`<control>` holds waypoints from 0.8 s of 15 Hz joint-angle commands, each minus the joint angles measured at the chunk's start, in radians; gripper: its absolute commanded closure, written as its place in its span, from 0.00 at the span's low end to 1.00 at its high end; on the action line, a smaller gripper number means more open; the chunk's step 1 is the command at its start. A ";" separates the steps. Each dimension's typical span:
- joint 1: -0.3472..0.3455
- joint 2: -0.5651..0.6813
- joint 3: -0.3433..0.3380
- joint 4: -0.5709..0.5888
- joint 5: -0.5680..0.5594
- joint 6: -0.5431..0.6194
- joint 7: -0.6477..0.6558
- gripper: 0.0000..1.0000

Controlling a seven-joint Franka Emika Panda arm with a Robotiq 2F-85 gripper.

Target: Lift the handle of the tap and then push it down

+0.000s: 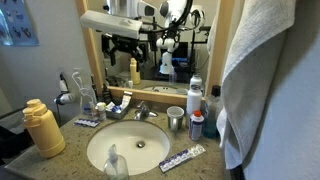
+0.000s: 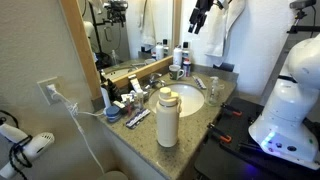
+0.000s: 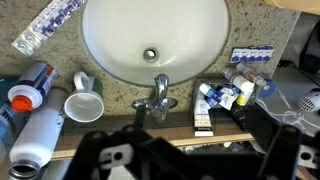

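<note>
Overhead, the gripper [image 2: 200, 22] hangs well above the desk [image 3: 45, 62] with its fingers spread and nothing between them, well apart from the tap [image 3: 152, 106]. The tap stands at the rim of the white basin [image 3: 115, 45], between a cup [image 3: 85, 104] and a cluster of small tubes [image 3: 222, 95]. The handle [image 3: 160, 88] lies along its top, pointing toward the basin.

Yellow bottle [image 1: 40, 130], white cup [image 1: 176, 120] and grey towel [image 1: 268, 75] near a white basin [image 1: 150, 158].
</note>
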 commanded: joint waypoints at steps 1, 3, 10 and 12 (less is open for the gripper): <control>-0.029 0.005 0.025 0.002 0.013 -0.003 -0.010 0.00; -0.029 0.005 0.025 0.002 0.013 -0.003 -0.010 0.00; 0.011 0.268 0.098 0.142 0.027 0.080 0.019 0.00; 0.013 0.390 0.143 0.221 0.017 0.128 0.030 0.00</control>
